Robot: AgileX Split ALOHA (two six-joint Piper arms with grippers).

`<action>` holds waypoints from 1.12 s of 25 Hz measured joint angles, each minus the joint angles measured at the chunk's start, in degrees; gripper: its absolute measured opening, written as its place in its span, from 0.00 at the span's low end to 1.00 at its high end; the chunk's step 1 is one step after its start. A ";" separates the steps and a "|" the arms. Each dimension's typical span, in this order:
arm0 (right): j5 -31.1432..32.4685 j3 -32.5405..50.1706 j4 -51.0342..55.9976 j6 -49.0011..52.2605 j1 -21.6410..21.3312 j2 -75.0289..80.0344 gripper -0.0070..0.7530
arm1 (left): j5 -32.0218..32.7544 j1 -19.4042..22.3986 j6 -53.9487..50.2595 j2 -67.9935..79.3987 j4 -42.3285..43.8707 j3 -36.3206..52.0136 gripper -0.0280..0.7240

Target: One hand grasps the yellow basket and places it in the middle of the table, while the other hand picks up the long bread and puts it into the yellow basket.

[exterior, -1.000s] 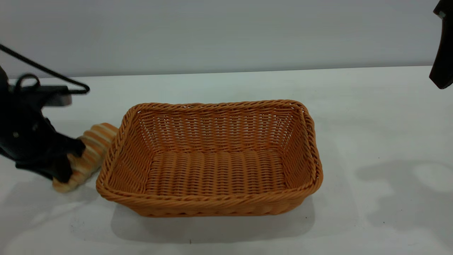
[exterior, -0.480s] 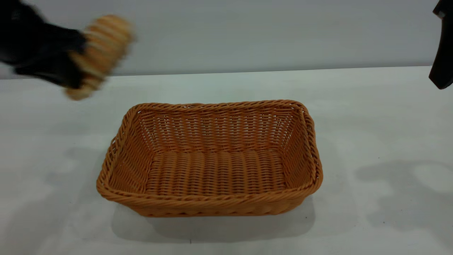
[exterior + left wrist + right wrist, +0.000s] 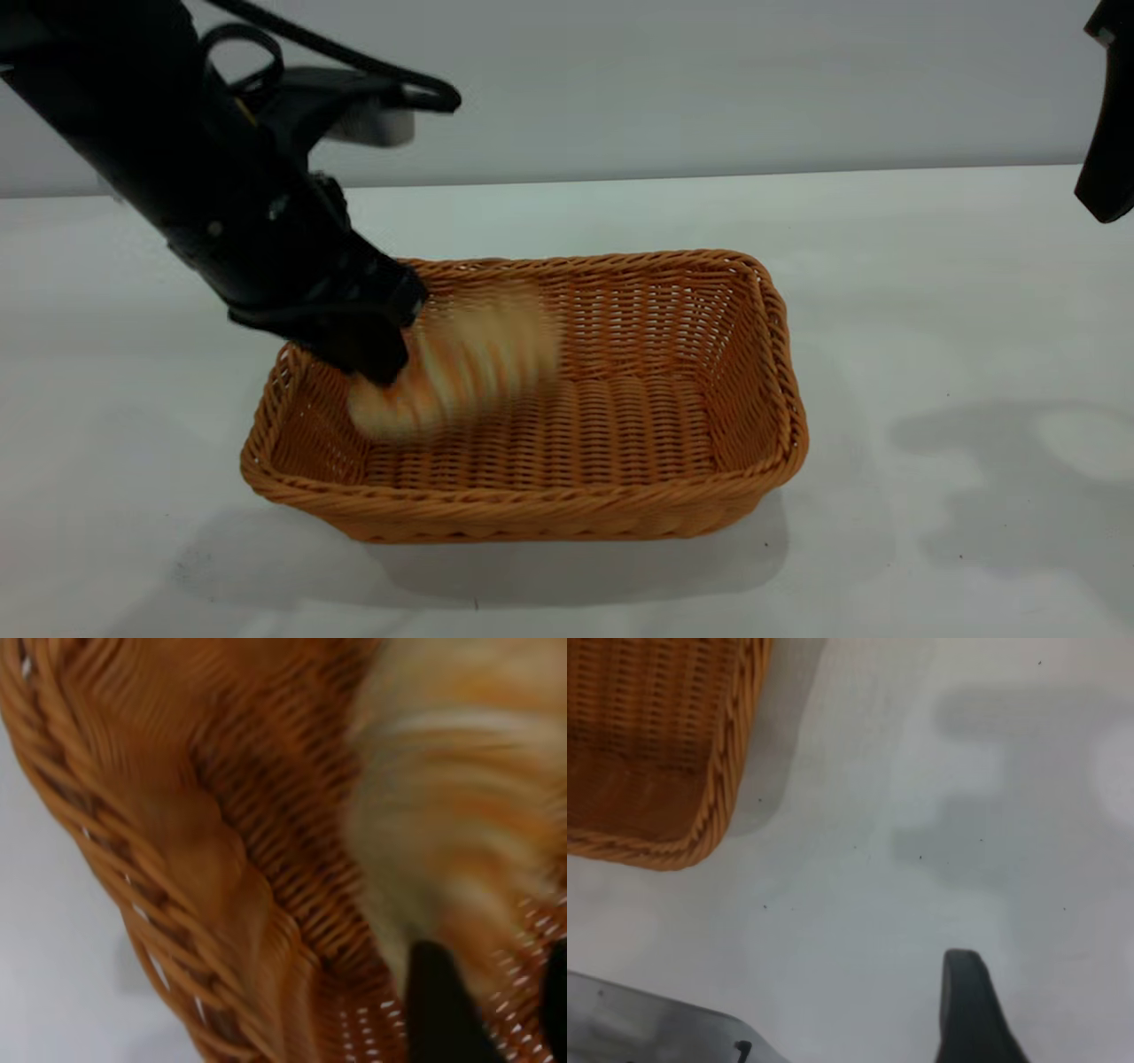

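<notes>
Presently, by item:
Yellow basket point(image 3: 567, 496): stands on the white desk point(image 3: 930, 292); rectangular, woven, with sloped open-weave sides and a braided rim. One corner of it shows in the right wrist view point(image 3: 664, 744).
Long bread point(image 3: 461, 363): inside the basket's left half, above its woven floor; blurred, so whether it touches the floor cannot be told. In the left wrist view the striped roll point(image 3: 461, 842) lies close against the basket's inner wall point(image 3: 266, 850).
Left end effector point(image 3: 376, 341): reaches down over the basket's left rim, its fingers opening at the bread's near-left end; one black finger point(image 3: 443, 1010) appears beside the roll in the left wrist view.
Left arm point(image 3: 177, 151): slants down from beyond the basket's far-left corner, with a black cable loop and a silver-grey module point(image 3: 372, 124) above it.
Right end effector point(image 3: 1107, 115): raised well to the right of the basket, apart from it; only part of it shows, and it is part open.
</notes>
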 joint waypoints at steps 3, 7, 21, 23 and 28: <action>0.06 0.00 -0.29 0.00 0.00 0.00 0.65 | 6.03 0.56 -0.96 -2.28 0.31 -1.67 0.77; 2.91 0.00 -3.44 0.82 0.00 -1.05 0.65 | 20.74 4.73 -8.51 -9.98 6.75 -9.14 0.87; 13.51 7.65 -8.78 4.09 0.00 -30.79 0.65 | 44.69 10.46 -23.17 -54.45 27.22 -4.56 0.79; 14.52 11.06 -8.29 4.09 0.00 -35.95 0.65 | 45.10 10.46 -24.03 -61.79 27.26 0.09 0.79; 15.89 17.85 -7.55 3.98 0.00 -49.42 0.65 | 46.15 10.46 -26.45 -80.36 27.26 10.07 0.79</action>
